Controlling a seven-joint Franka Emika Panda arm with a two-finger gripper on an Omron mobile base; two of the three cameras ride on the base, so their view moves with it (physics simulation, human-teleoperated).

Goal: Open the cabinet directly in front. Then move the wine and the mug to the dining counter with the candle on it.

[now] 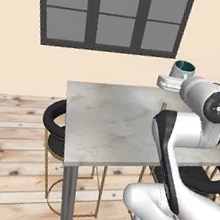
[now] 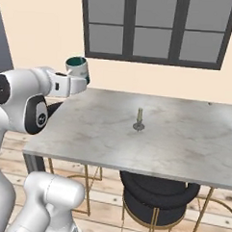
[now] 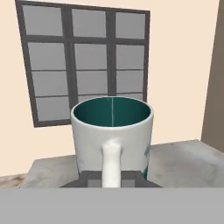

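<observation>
The teal-green and white mug [image 3: 112, 131] stands upright in my gripper [image 3: 112, 179], which is shut on its side handle. From the base, the mug [image 1: 183, 69] [image 2: 77, 66] hangs above the far edge of the marble dining counter [image 1: 110, 122] [image 2: 184, 136], with my gripper [image 1: 170, 83] [image 2: 74, 83] just under it. The slim candle [image 2: 139, 119] stands on its round base near the counter's middle, well to the right of the mug. The wine and the cabinet are out of view.
Black round stools with gold legs [image 1: 55, 128] [image 2: 155, 192] stand tucked under the counter. A dark-framed window [image 2: 156, 26] fills the beige wall behind. A dark panel [image 3: 214, 78] borders the right. Wood floor [image 1: 6, 165] lies to the left.
</observation>
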